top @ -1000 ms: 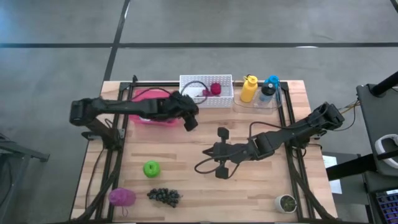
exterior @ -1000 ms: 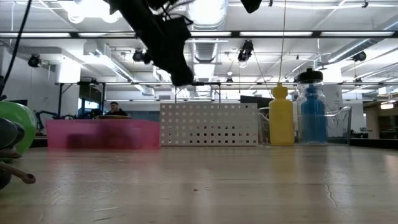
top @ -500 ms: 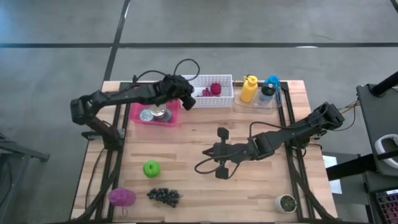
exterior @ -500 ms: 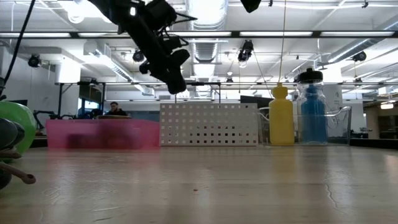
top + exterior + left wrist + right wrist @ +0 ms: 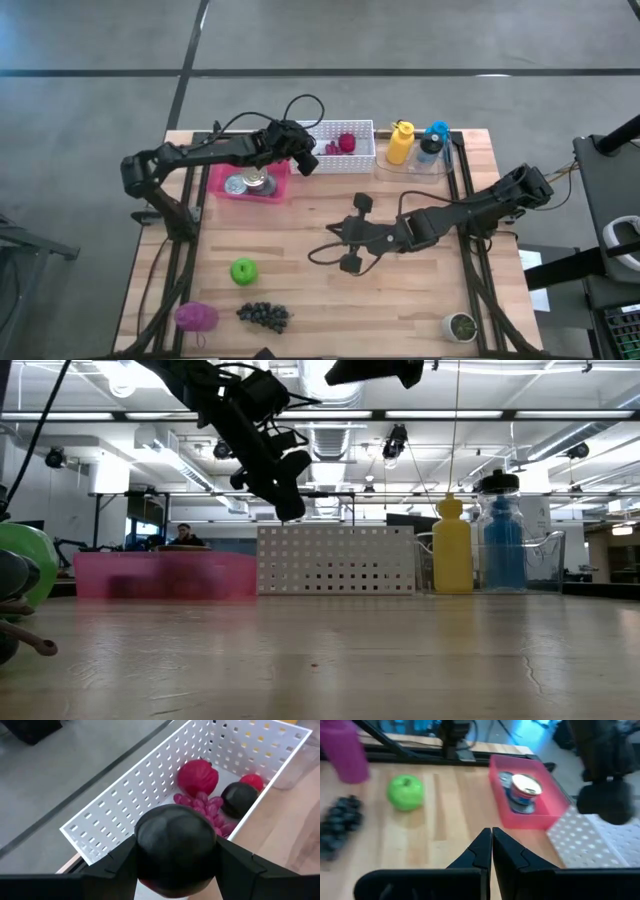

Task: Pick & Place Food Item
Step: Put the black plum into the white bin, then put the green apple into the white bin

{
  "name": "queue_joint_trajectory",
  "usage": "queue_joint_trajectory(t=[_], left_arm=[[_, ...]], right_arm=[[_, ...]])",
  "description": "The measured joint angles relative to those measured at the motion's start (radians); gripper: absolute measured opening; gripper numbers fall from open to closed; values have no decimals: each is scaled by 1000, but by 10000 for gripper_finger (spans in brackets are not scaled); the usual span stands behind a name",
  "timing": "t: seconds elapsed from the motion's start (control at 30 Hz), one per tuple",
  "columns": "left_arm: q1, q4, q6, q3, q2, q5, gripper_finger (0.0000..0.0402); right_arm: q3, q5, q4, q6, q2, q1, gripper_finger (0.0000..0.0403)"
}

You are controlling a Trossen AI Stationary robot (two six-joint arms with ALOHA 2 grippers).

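The white basket (image 5: 334, 148) sits at the far edge of the table (image 5: 300, 280), with the pink tray (image 5: 248, 184) just beside it on one side and a clear tray (image 5: 415, 165) with two bottles on the other. The middle and near part of the table has lots of bare wood. The left gripper (image 5: 303, 160) hangs up in the air at the basket's end next to the pink tray, and its two fingers squeeze a dark round plum (image 5: 175, 849). Inside the basket lie a red fruit (image 5: 198, 776), a bunch of pink grapes (image 5: 205, 807), another dark plum (image 5: 240, 799) and a small red thing (image 5: 251, 781). The right gripper (image 5: 349, 235) moves high over the middle of the table with its fingers pressed together. Near the front edge are one green apple (image 5: 243, 270), one bunch of dark grapes (image 5: 264, 316), one purple thing (image 5: 196, 317) and one small pot (image 5: 461, 326). The pink tray holds three cans (image 5: 250, 183).
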Motion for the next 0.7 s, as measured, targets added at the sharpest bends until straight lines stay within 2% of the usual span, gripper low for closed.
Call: queue_joint_trajectory(t=[0.37,0.7], left_arm=[[4,2,0,0,4,-1,223],[4,2,0,0,4,-4,296]], right_arm=[[-34,14,-2,-14,0,-55,8],[-33,9,0,-18,0,-54,8]])
